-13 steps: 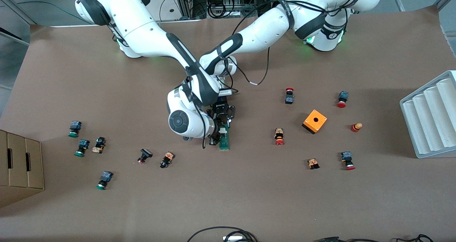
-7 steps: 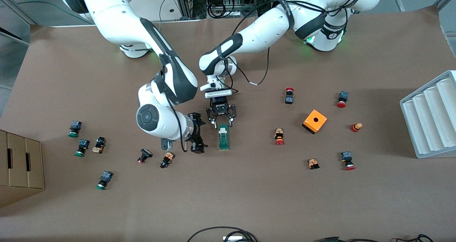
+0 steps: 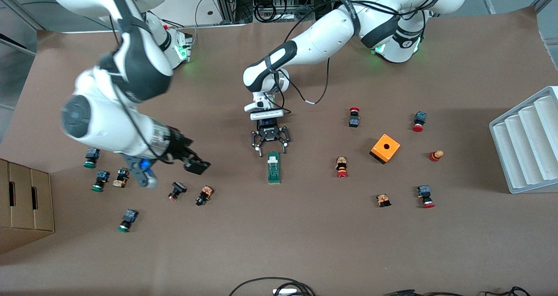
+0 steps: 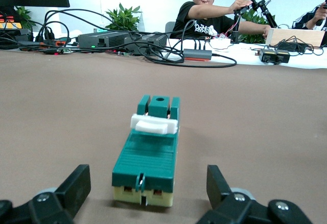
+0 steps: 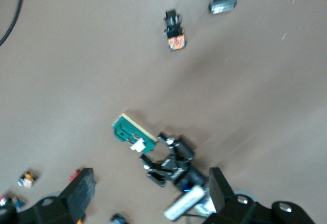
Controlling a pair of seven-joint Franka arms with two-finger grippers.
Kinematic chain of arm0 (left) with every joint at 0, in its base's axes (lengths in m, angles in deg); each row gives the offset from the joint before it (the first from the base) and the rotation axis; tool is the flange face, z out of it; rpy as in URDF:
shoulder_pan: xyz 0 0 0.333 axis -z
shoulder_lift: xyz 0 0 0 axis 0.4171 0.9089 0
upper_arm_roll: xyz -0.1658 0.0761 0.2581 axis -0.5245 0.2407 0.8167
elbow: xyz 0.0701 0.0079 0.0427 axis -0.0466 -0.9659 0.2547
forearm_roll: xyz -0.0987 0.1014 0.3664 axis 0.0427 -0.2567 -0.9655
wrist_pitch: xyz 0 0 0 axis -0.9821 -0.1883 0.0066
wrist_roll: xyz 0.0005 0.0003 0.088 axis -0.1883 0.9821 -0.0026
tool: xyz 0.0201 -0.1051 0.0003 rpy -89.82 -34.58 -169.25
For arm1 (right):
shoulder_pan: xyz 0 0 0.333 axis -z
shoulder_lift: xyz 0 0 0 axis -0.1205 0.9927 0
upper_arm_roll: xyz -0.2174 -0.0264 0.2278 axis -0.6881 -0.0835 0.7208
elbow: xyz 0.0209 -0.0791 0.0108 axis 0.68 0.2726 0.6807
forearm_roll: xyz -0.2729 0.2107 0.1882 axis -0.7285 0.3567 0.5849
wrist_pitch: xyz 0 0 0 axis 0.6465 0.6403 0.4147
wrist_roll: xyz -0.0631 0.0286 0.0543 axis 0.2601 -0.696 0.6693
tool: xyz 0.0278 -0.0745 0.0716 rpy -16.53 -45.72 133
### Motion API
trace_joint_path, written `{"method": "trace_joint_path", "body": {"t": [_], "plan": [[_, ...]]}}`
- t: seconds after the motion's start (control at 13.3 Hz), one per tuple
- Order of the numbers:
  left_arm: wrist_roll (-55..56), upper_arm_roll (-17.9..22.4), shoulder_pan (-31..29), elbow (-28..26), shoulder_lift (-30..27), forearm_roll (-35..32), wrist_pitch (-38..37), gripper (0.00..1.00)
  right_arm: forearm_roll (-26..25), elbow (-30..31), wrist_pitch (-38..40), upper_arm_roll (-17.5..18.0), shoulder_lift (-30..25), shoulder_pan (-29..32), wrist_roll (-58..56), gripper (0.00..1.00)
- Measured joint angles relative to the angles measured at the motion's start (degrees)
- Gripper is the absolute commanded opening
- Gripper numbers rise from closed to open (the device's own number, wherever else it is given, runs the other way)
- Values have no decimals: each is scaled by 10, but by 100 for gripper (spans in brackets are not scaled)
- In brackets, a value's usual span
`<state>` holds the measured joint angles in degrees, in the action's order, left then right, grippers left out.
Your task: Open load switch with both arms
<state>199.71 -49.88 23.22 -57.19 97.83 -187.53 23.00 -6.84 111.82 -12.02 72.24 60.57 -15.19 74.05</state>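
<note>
Look at the middle of the front view and you find the load switch point(image 3: 273, 169) lying flat on the brown table point(image 3: 305, 243), its white tab point(image 3: 273, 159) at the upper end. Your left gripper point(image 3: 270, 146) sits just above it in the frame, fingers spread wide and gripping nothing; the left wrist view shows both fingertips point(image 4: 76, 185) flanking the switch's near end without touching it. Your right gripper point(image 3: 195, 163) hangs at centre left of the frame, raised over bare table above two small push buttons point(image 3: 204, 195), also released and empty. An orange cube point(image 3: 385, 148) rests at centre right, well apart from the switch.
</note>
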Motion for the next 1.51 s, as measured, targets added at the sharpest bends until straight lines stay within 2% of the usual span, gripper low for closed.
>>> {"method": "trace_joint_path", "body": {"t": [0.38,0.68,0.83,1.2,1.51], "plan": [[-99,-11,0,5,-53,75,3,100,-95,5,104,2,-95,106,-340,100],[-148,-14,0,5,-92,123,28,100,-127,32,120,1,-167,189,-562,100],[-184,-14,-2,5,-109,151,39,100,-143,59,120,-9,-198,208,-627,100],[-283,-13,-7,6,-149,225,74,100,-148,80,112,-88,-218,209,-756,100],[-408,-7,-10,6,-176,300,79,100,-148,82,104,-87,-215,209,-761,100]]}}
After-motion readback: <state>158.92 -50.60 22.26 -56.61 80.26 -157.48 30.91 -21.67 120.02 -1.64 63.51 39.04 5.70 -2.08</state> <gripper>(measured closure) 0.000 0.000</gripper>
